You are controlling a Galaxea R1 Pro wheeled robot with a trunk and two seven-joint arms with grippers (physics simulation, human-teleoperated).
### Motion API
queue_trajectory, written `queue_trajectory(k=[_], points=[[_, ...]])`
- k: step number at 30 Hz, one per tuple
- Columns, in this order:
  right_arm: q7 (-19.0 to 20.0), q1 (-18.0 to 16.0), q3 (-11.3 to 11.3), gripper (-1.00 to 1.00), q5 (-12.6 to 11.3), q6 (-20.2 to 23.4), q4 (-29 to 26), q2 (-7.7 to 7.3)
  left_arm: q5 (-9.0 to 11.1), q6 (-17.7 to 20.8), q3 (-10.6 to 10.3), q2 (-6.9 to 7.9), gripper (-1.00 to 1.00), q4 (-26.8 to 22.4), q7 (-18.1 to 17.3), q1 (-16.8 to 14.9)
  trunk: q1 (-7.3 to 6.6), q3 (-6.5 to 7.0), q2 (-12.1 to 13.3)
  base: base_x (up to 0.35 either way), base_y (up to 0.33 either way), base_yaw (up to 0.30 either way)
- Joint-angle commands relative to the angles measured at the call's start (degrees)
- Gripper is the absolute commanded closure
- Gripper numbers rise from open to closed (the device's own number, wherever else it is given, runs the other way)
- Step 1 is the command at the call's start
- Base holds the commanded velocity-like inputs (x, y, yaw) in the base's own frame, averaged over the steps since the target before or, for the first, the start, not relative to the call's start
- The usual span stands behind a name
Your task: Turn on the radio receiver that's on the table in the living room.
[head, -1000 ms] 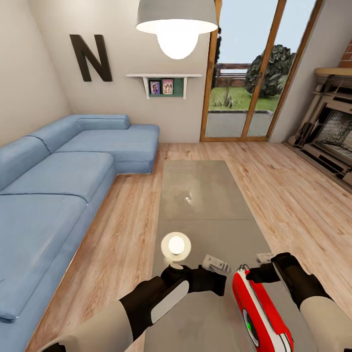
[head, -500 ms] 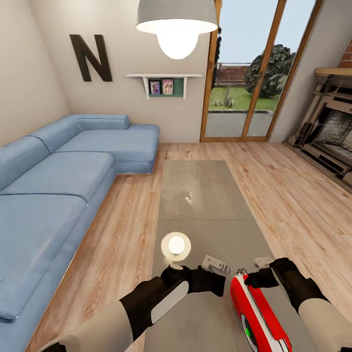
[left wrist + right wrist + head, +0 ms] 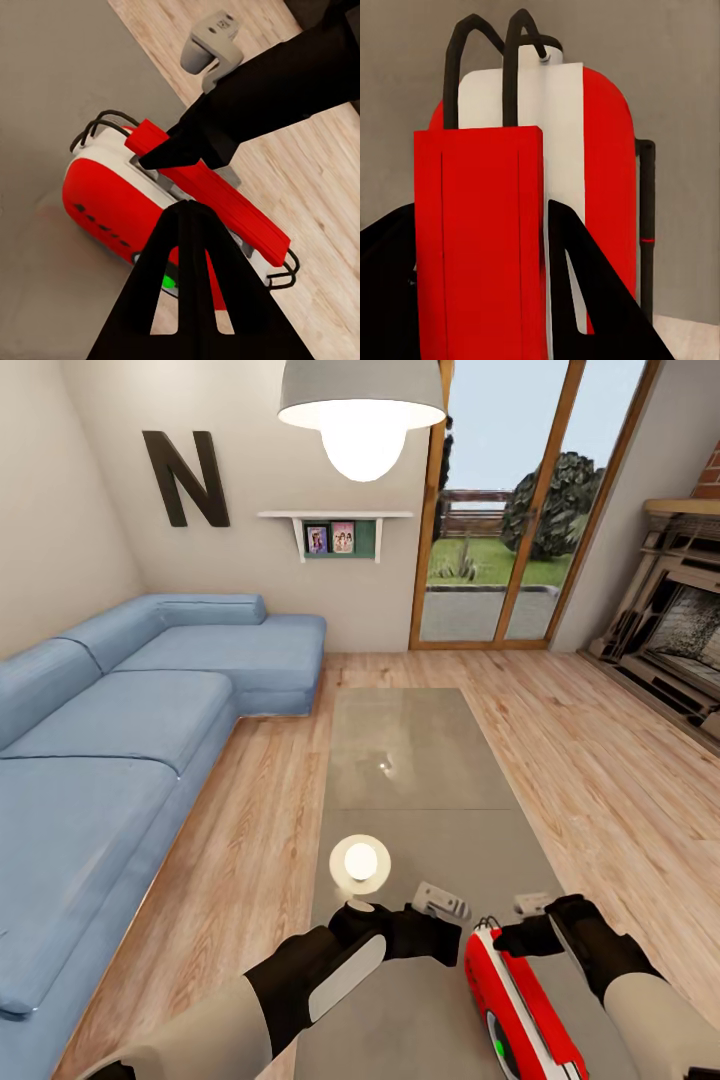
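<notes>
The red radio receiver [image 3: 515, 1005] is held up in my right gripper over the near right end of the glossy grey table [image 3: 420, 760], with a green light [image 3: 497, 1047] glowing on its face. My right gripper [image 3: 503, 940] is at the radio's far end. In the right wrist view its fingers [image 3: 585, 300] press against both sides of the radio's red top bar [image 3: 480, 240], beside the black wire handle [image 3: 487, 45]. My left gripper [image 3: 452, 942] hovers shut just left of the radio. The left wrist view shows the radio [image 3: 105, 202] beyond its joined fingers [image 3: 191, 247].
A blue sectional sofa [image 3: 120, 740] runs along the left of the table. The fireplace [image 3: 680, 640] stands at the right wall and glass doors [image 3: 510, 510] at the back. A grey pendant lamp [image 3: 362, 410] hangs above, mirrored on the tabletop. Wood floor surrounds the table.
My right gripper has drawn slightly left and toward me, and the radio has shifted with it. The left arm has stayed still.
</notes>
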Motion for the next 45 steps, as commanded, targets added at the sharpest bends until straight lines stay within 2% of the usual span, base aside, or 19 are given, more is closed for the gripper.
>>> queue_trajectory(k=[1,16,17,37,43,45], points=[[0.01,0.02,0.00,1.00,-0.02,-0.17,0.12,0.02,0.00,-0.01,-0.01,0.00,1.00,0.00,0.00,0.00,0.00,0.00,0.00,0.000,0.000,0.000],[0.01,0.02,-0.05,1.00,-0.05,-0.45,0.36,0.12,0.05,-0.03,-0.07,0.00,1.00,0.00,0.00,0.00,0.00,0.00,0.00,0.000,0.000,0.000],[0.01,0.02,-0.07,-1.00,-0.05,-0.45,0.39,0.12,0.05,-0.03,-0.07,0.00,1.00,0.00,0.00,0.00,0.00,0.00,0.00,0.000,0.000,0.000],[0.15,0.02,-0.02,-1.00,0.09,-0.62,0.32,0.12,0.25,-0.09,-0.07,0.00,1.00,0.03,-0.09,0.01,0.00,0.00,0.00,0.000,0.000,0.000],[0.84,0.02,-0.18,-1.00,0.08,-0.51,-0.96,0.05,0.43,-0.12,-0.06,0.00,1.00,0.09,-0.19,0.01,0.00,0.00,0.00,0.000,0.000,0.000],[0.82,0.02,-0.29,-1.00,-0.06,-0.32,-4.16,-0.31,0.55,-0.12,-0.05,0.00,1.00,0.09,-0.24,0.01,0.00,0.00,0.00,0.000,0.000,0.000]])
